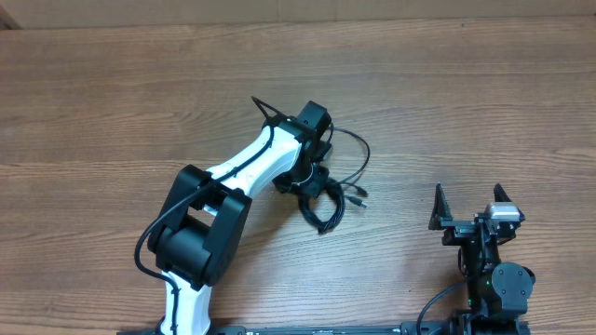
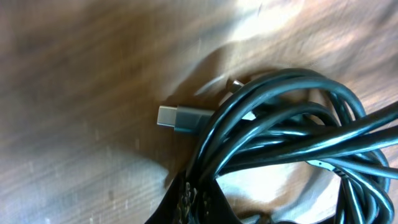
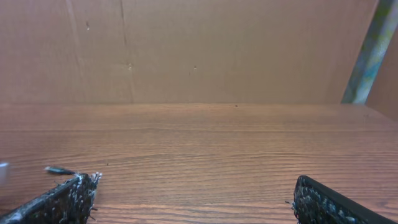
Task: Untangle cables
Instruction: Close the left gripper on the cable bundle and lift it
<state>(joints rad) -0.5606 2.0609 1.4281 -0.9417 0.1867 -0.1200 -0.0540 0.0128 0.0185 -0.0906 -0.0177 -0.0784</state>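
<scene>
Left gripper (image 2: 193,198) pinches cables (image 2: 311,140); overhead adds right gripper (image 1: 470,197) wide.

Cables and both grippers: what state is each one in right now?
cables: tangled in a bunch of overlapping loops, held just off the table.
plug: free end, hanging just above the wood beside the loops.
left gripper: shut, apparently pinching strands at the edge of the bunch.
right gripper: open, empty, off to the side and apart from the cables.
</scene>
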